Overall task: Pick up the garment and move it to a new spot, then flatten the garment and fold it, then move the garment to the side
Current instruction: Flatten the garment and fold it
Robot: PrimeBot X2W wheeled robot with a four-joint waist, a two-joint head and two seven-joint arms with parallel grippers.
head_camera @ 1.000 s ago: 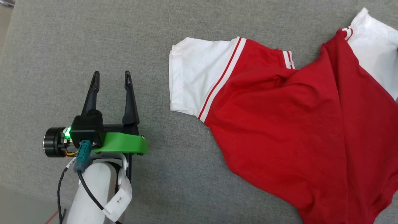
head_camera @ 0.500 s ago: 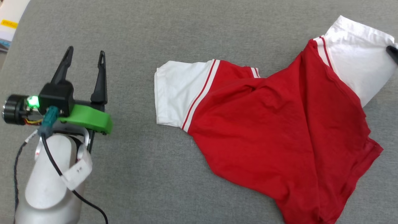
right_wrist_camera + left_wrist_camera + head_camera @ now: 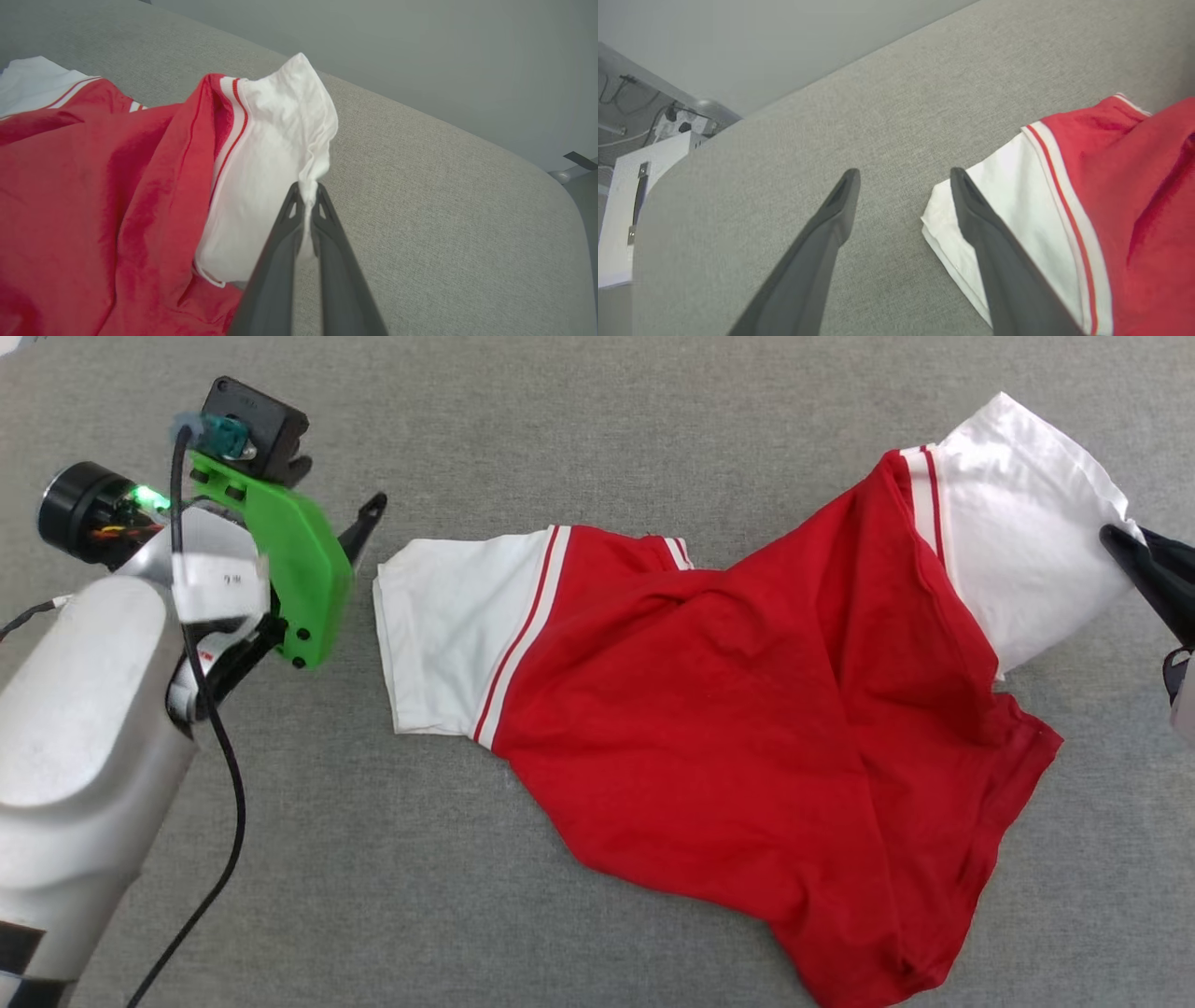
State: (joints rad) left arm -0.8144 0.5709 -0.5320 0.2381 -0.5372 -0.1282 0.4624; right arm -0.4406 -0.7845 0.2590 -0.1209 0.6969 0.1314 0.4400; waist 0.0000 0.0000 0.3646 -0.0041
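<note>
Garment [image 3: 747, 756]: soft matt cloth; surface beneath [image 3: 560, 429]: coarse woven fabric; left gripper [image 3: 903, 170] fingers [image 3: 817, 261] seemingly matt plastic.

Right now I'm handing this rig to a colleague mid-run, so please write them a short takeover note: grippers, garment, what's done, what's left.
The right gripper is shut on the edge of one white sleeve of the garment, holding that sleeve raised.
The left gripper is open and holds nothing. It is next to the other white sleeve, and I can't tell whether it touches.
The garment lies rumpled on the grey surface, neither flat nor folded.
Done: one sleeve gripped.
Left: grip the second sleeve, flatten, fold, move it aside.
</note>
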